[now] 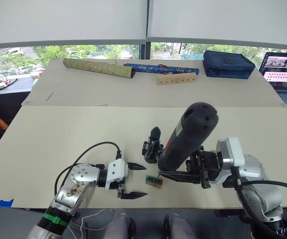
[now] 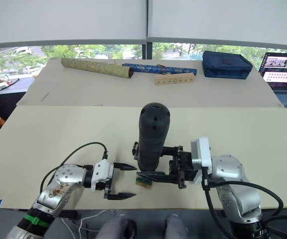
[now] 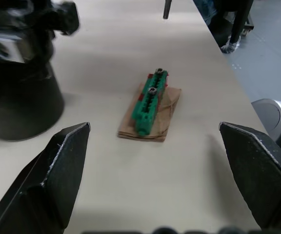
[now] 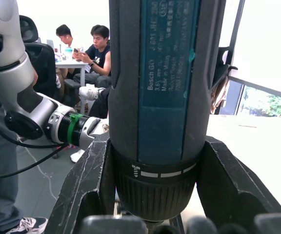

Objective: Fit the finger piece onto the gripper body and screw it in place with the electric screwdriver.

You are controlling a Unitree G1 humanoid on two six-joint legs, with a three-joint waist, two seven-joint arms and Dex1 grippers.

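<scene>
A pale beige counter (image 1: pixel 59 134) stretches below a row of windows, its surface made of two sections meeting at a seam. On the far section lie a gold patterned rolled tube (image 1: pixel 98 67), a blue patterned rolled tube (image 1: pixel 161 67) just beside it, a wooden strip with a row of holes (image 1: pixel 177 79) in front of the blue tube, and a dark blue zippered case (image 1: pixel 228 64). An open laptop (image 1: pixel 285 71) sits at the far right. On the near section stands the gripper body (image 1: pixel 152 145), with a small wooden block topped in green (image 1: pixel 154 181) lying near the front edge.
</scene>
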